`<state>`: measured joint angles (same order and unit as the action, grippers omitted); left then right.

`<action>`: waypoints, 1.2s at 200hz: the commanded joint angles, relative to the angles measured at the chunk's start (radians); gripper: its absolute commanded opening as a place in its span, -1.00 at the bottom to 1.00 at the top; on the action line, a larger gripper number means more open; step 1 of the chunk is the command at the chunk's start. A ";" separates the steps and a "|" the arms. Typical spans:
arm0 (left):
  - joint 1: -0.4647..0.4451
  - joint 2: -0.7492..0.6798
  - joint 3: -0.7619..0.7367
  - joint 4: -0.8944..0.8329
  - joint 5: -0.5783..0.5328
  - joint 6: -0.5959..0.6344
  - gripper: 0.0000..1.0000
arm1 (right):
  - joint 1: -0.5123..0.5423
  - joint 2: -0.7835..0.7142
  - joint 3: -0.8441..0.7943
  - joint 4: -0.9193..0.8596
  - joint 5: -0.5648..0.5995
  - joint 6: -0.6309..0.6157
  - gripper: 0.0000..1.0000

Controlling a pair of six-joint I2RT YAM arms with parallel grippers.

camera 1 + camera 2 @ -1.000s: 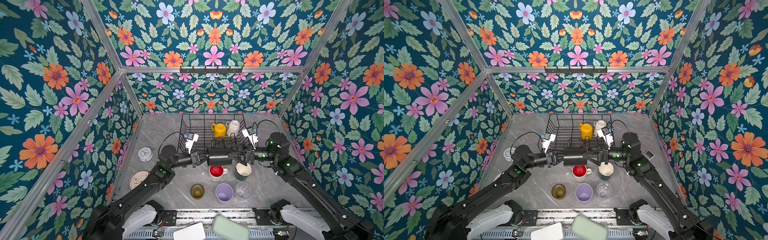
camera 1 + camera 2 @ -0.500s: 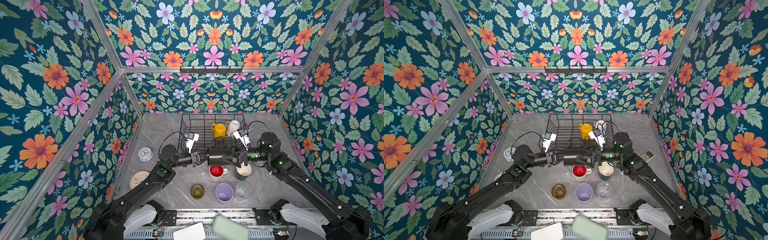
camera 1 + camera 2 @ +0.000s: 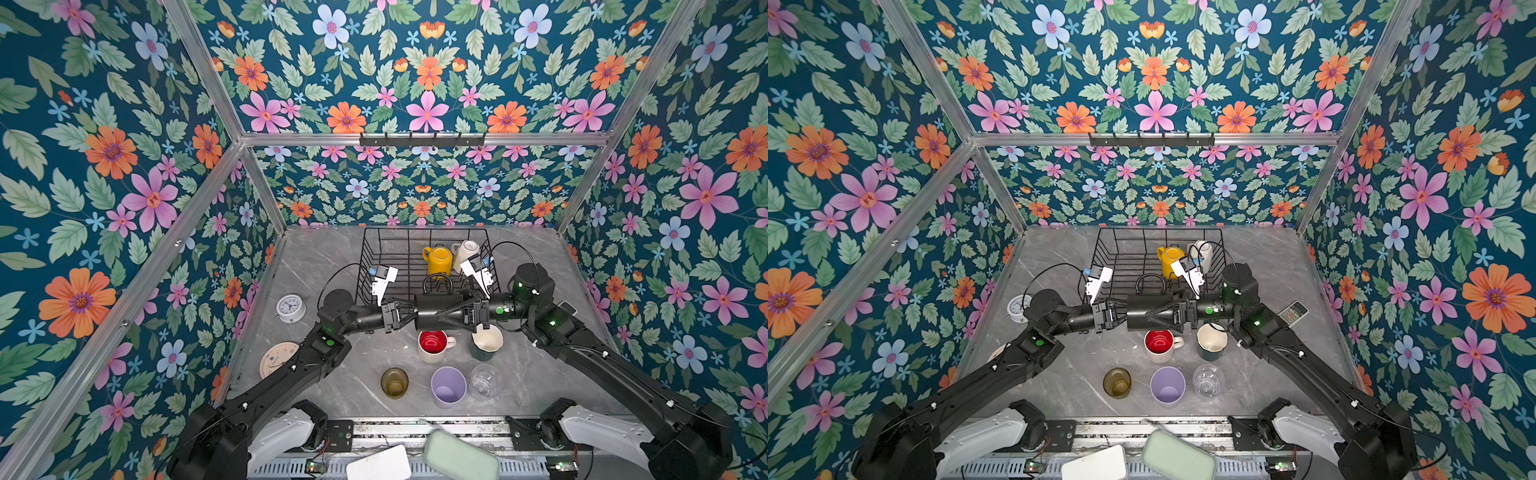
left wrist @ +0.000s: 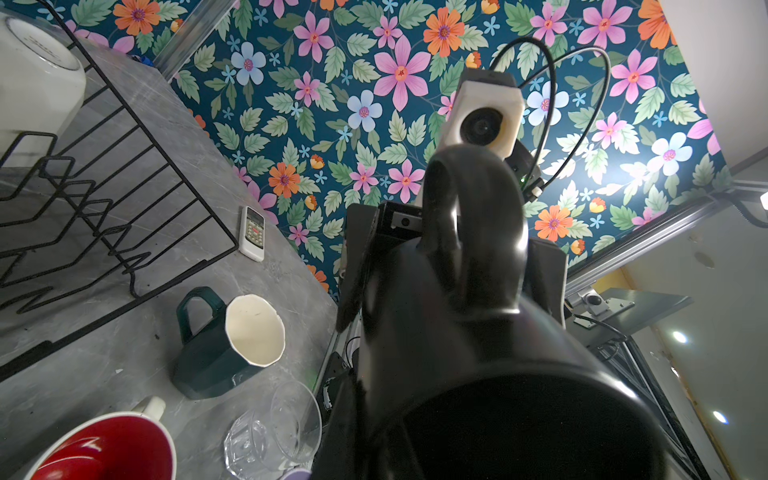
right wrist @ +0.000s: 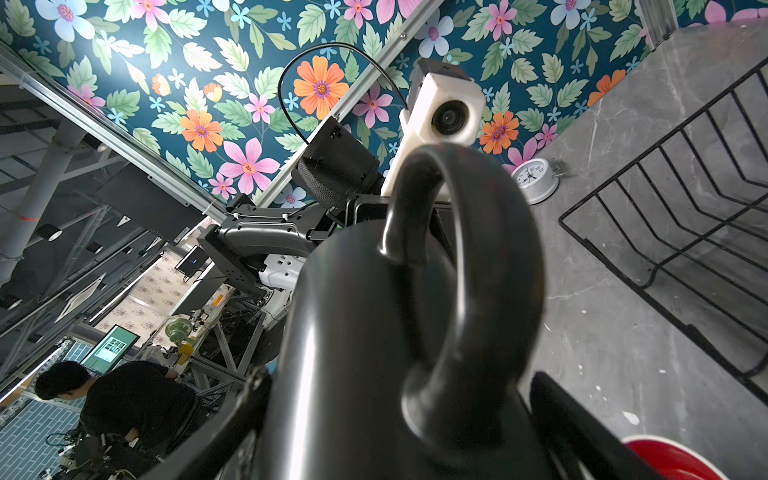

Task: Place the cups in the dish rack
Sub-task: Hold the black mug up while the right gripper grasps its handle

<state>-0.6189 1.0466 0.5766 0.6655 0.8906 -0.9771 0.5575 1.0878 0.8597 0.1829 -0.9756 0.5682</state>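
The bench (image 3: 316,266) carries the dish rack (image 3: 386,257) at its back edge, a yellow mug (image 3: 437,259) and a white mug (image 3: 467,251) in its far right corner. Just in front, in the air, the left gripper (image 3: 409,316) is pinched tight on the rim of the sideways black mug (image 3: 436,309). The right gripper (image 3: 446,312) straddles its body, jaws wide; I cannot tell whether they touch. Keep 1 grip closed throughout: the right should clamp firmly, clear of the handle, before the left releases

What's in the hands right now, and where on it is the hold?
The left hand pinches the black mug, held sideways, by its rim. The right hand straddles its base end; whether it grips cannot be told.
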 commanded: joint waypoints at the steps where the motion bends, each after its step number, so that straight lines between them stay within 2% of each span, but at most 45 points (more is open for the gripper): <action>1: -0.001 -0.007 0.005 0.138 0.047 -0.006 -1.00 | 0.008 0.014 0.004 0.006 0.061 0.005 0.78; 33: -0.001 -0.007 0.006 0.137 0.045 -0.008 -1.00 | 0.021 0.021 0.004 -0.013 0.080 -0.005 0.61; 96: -0.001 -0.004 0.003 0.135 0.043 -0.009 -1.00 | 0.023 0.013 0.007 -0.069 0.120 -0.027 -0.09; 121: -0.001 -0.001 0.005 0.135 0.042 -0.009 -1.00 | 0.024 0.013 0.006 -0.073 0.121 -0.026 -0.47; 138: -0.001 -0.003 0.005 0.127 0.039 -0.006 -1.00 | 0.024 0.013 0.006 -0.070 0.122 -0.021 -1.00; 192: -0.001 -0.009 0.005 0.093 0.030 0.003 -1.00 | 0.022 0.015 0.032 -0.064 0.161 0.025 -1.00; 240: -0.001 -0.018 0.017 0.023 0.017 0.037 -0.66 | 0.018 0.013 0.066 -0.120 0.180 0.009 -1.00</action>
<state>-0.6178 1.0389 0.5785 0.6697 0.8856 -0.9756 0.5819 1.0977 0.9115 0.1276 -0.9672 0.5720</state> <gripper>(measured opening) 0.142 0.797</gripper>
